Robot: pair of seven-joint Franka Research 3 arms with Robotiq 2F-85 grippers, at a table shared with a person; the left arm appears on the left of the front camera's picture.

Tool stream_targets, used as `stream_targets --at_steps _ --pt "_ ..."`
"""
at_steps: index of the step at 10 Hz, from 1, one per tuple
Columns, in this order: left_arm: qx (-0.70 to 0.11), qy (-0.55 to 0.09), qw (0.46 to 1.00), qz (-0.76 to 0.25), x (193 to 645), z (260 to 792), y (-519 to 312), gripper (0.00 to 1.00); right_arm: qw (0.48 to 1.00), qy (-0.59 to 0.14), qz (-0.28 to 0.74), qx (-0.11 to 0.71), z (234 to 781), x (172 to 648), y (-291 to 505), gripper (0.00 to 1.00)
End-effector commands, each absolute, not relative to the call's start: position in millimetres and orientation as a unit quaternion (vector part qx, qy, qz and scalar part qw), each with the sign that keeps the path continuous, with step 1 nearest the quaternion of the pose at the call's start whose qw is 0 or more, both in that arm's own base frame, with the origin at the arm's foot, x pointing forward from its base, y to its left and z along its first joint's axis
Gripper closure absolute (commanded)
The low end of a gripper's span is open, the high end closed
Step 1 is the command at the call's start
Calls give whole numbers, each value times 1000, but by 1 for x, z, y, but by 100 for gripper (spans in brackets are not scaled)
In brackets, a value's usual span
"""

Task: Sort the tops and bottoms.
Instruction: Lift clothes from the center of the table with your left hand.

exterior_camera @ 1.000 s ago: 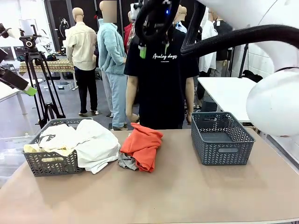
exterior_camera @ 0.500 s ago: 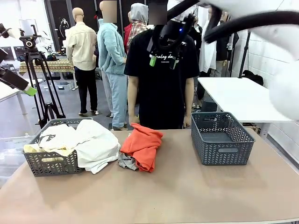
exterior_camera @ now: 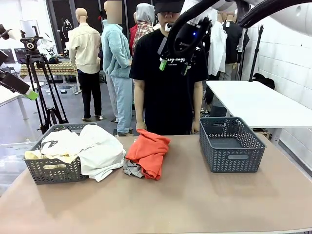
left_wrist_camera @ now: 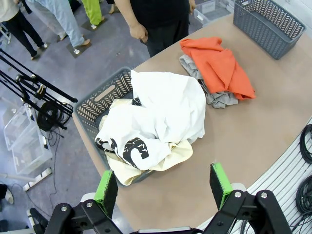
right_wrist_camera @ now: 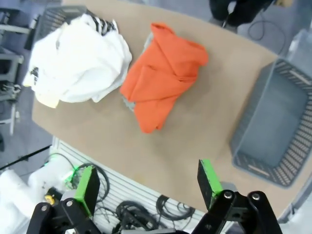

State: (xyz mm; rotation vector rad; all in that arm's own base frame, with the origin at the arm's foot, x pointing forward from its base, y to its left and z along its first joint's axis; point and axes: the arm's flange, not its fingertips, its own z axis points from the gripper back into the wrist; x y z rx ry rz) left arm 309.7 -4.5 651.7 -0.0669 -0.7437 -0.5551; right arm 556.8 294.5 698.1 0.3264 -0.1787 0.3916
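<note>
Tan bench [exterior_camera: 195, 204], front view: a white cloth garment [exterior_camera: 102, 151] spills from the left grey basket [exterior_camera: 48, 170], and the right gripper [exterior_camera: 174, 67] hangs released before a person [exterior_camera: 168, 97]. Left wrist view adds a black-and-white patterned garment [left_wrist_camera: 129, 151] in that basket, with the left gripper [left_wrist_camera: 163, 187] released. Right wrist view: an orange-red garment [right_wrist_camera: 163, 73] covers a grey garment [right_wrist_camera: 126, 103].

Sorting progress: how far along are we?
Barely started, by the look. Done: nothing visibly; right basket holds nothing. In hand: nothing; left gripper and right gripper open, above the table. Left: white, yellow, patterned clothes heap in left basket, orange-red garment over grey garment.
</note>
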Motion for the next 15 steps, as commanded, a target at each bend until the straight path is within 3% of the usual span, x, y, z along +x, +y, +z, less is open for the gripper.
stream_targets --at_steps 1,2,4,8,10,13,15 --pt "-28 -358 896 -262 311 654 -5 1 965 -93 186 163 706 551 286 0" --pt "-28 -358 896 -262 311 654 -5 1 964 -84 206 145 692 558 283 0" --pt "-28 -358 896 -262 311 654 -5 1 954 -77 198 213 647 525 222 0" --pt "-28 -358 896 -262 311 654 -5 1 952 -84 104 276 589 466 145 0" --pt "-28 -358 896 -262 311 654 -5 1 946 -152 69 279 599 448 127 0" --pt "-28 -358 896 -262 311 654 -5 1 932 -257 141 214 657 453 147 0" --pt "-28 -358 896 -262 311 654 -5 1 931 -256 200 165 684 463 170 0"
